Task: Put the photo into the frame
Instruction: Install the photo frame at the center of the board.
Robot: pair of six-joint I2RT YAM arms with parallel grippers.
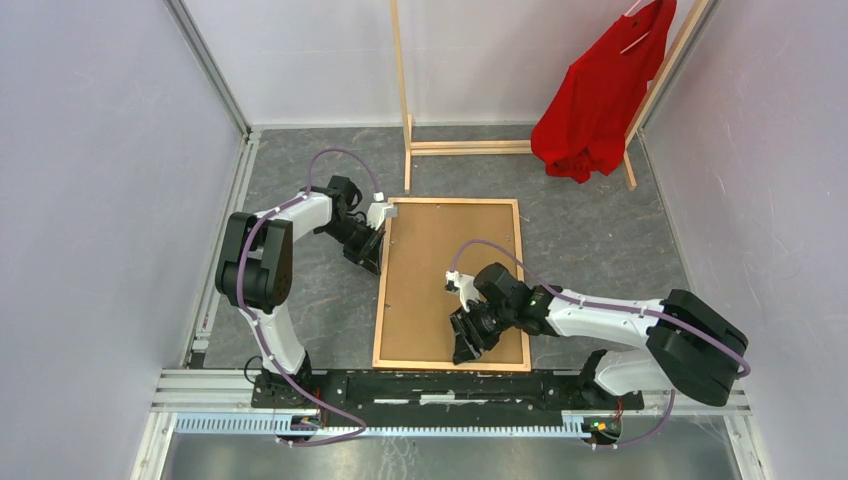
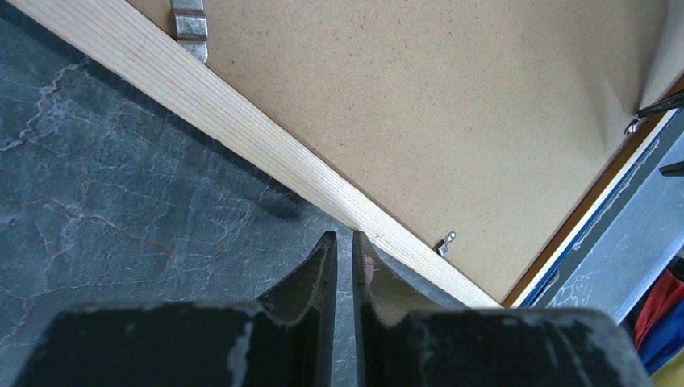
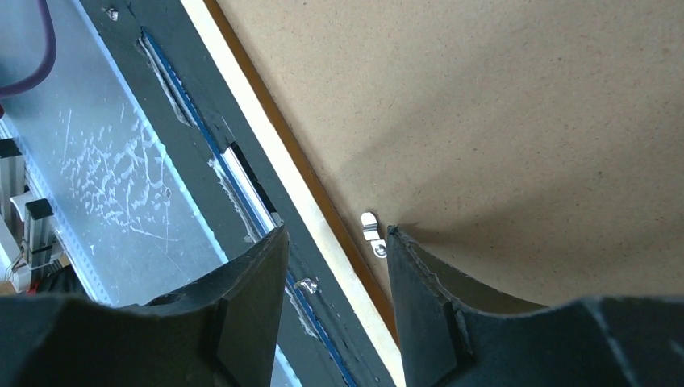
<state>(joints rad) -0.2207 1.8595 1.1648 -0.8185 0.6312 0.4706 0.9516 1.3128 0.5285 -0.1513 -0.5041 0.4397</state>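
The frame [image 1: 383, 290] lies flat on the dark table, back side up, with a plain brown backing panel [image 1: 450, 260] filling it. The photo is hidden. My left gripper [image 1: 372, 250] is at the frame's left strip [image 2: 242, 121], its tips [image 2: 344, 235] just short of the wood, shut with nothing between them. A small metal clip [image 2: 446, 240] sits on the backing panel [image 2: 452, 105] just past that strip. My right gripper [image 1: 468, 345] hangs over the frame's near strip [image 3: 274, 145], open [image 3: 337, 230], one finger on each side of the strip, beside a metal clip [image 3: 372, 232].
A pale wooden clothes rack [image 1: 405, 100] stands behind the frame, with a red garment [image 1: 600, 90] hanging at the back right. Grey walls close in both sides. An aluminium rail [image 1: 400, 425] with the arm bases runs along the near edge.
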